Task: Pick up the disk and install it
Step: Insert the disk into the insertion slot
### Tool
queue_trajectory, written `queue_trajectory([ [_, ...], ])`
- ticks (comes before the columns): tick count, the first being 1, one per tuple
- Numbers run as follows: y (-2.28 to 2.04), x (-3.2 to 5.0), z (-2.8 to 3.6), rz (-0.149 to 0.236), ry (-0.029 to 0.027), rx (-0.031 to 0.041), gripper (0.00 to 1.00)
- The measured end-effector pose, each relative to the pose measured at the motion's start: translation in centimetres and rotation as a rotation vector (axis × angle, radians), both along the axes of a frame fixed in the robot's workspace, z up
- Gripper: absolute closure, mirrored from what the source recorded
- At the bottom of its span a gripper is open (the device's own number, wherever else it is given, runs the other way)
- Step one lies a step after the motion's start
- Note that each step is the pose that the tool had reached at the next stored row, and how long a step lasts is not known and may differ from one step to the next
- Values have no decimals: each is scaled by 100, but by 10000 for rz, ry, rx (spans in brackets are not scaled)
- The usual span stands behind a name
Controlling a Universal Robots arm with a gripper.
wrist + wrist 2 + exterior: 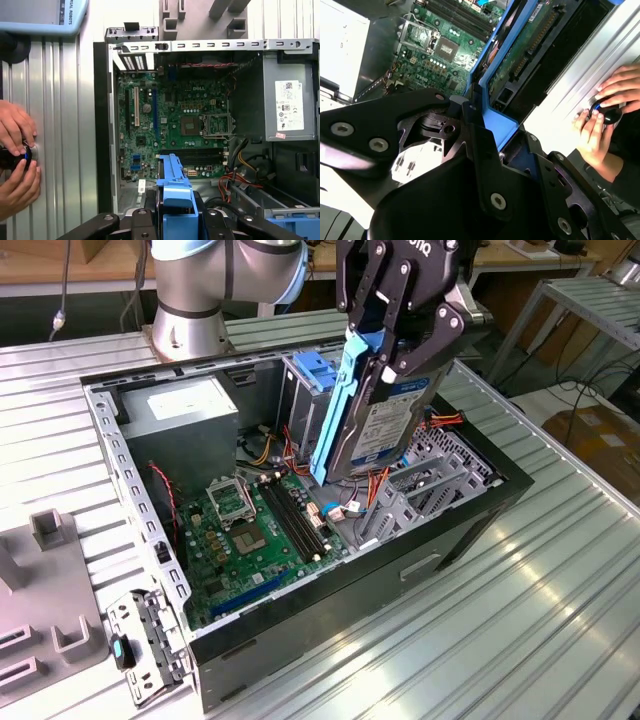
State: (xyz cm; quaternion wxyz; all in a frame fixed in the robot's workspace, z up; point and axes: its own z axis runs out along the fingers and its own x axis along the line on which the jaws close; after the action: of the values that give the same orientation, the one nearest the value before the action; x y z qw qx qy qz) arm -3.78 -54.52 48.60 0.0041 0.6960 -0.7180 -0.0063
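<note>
Pickup looks done: the flat silver-grey metal hard disk (388, 430) with blue plastic side rails hangs on edge above the open black computer case (300, 620), over the green motherboard (250, 530) and beside the metal drive cage (300, 380). Seating it in place looks left to do. The black gripper (392, 345) has its jaws pinched onto the disk's upper end.

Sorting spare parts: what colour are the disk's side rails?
Blue rails, clearest in the exterior view.

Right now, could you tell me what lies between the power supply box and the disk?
In the exterior view, the blue-latched drive cage and coloured cables lie between the power supply box and the disk in the gripper.
</note>
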Motion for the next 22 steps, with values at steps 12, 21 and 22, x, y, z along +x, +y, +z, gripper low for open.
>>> queue_trajectory([
  [12, -11, 282, -31, 0, -1, 2, 63],
  [21, -14, 329, -43, 0, 0, 1, 63],
  [22, -14, 329, -44, 0, 0, 1, 63],
])
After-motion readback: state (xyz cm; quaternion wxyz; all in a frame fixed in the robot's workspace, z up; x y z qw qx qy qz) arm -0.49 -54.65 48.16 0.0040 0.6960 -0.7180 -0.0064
